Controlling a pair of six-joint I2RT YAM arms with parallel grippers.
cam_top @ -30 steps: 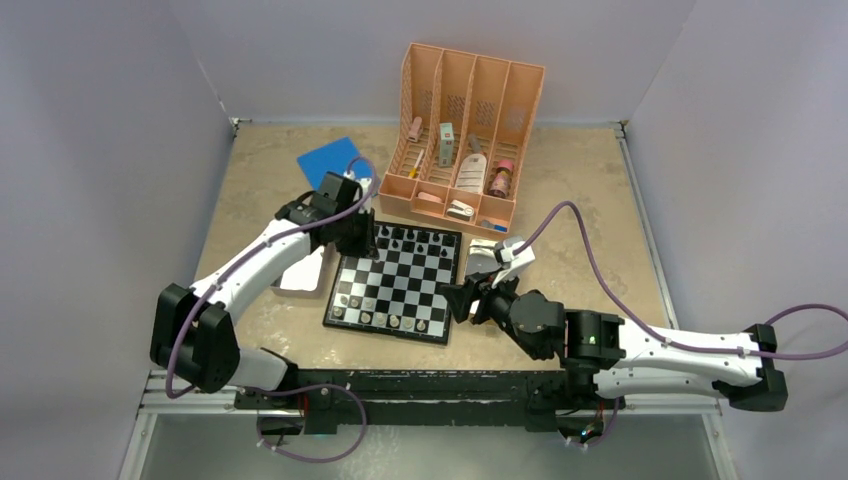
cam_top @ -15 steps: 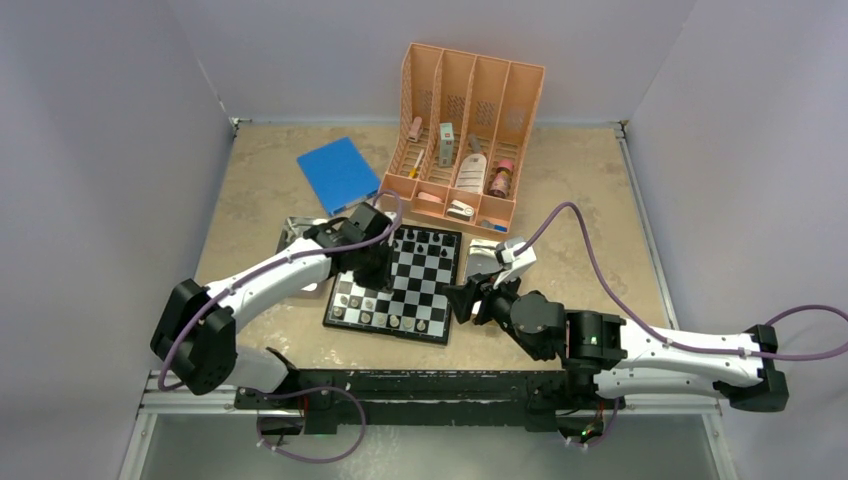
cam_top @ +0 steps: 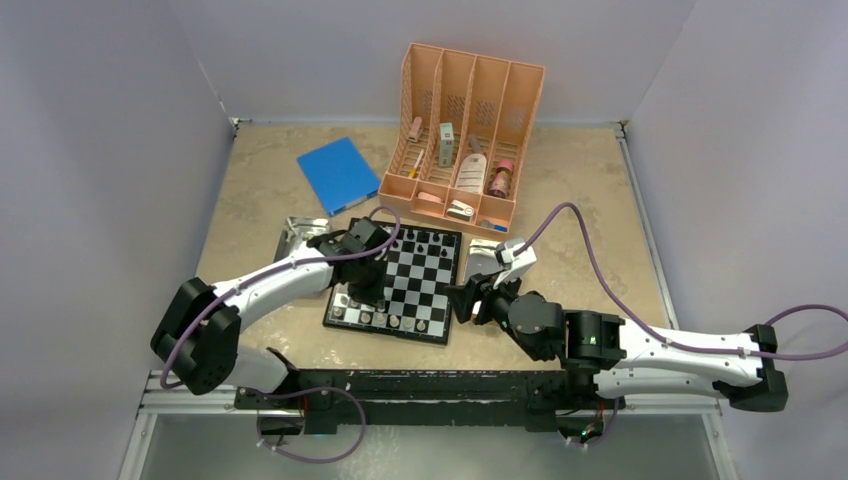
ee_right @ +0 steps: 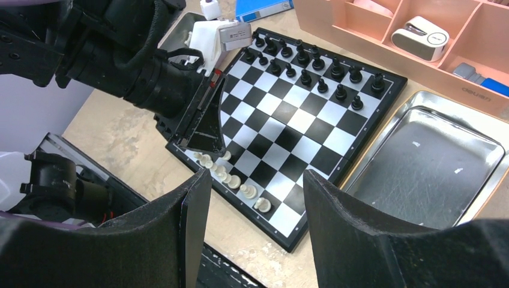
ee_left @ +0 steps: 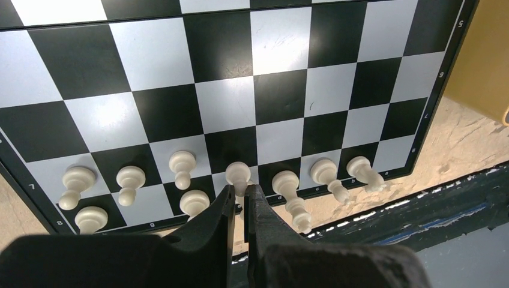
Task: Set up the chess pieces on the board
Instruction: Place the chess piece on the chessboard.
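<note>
The left pincer (ee_left: 240,193) was down over the near left part of the board (cam_top: 412,272). Its two black fingertips were drawn narrow, with the stem of a white pawn (ee_left: 238,173) pinched between them. The pawn's round base showed just beyond the tips. It stood upright in the second rank from the board's near edge, in line with the white pawns to its left. Two more pale pieces sat in the rank behind, to the left of the fingers.

The black pieces (ee_right: 307,62) filled the two far ranks, and the middle of the board lay bare.

The right pincer (ee_right: 255,180) hung just off the board's right edge, turned toward it, its jaws about half apart and holding nothing. A shiny metal tray (ee_right: 420,162) lay on the surface (cam_top: 585,200) beside the board, under that arm. The peach organizer (cam_top: 465,130) stood beyond the board, and a blue book (cam_top: 338,175) lay to its left.
</note>
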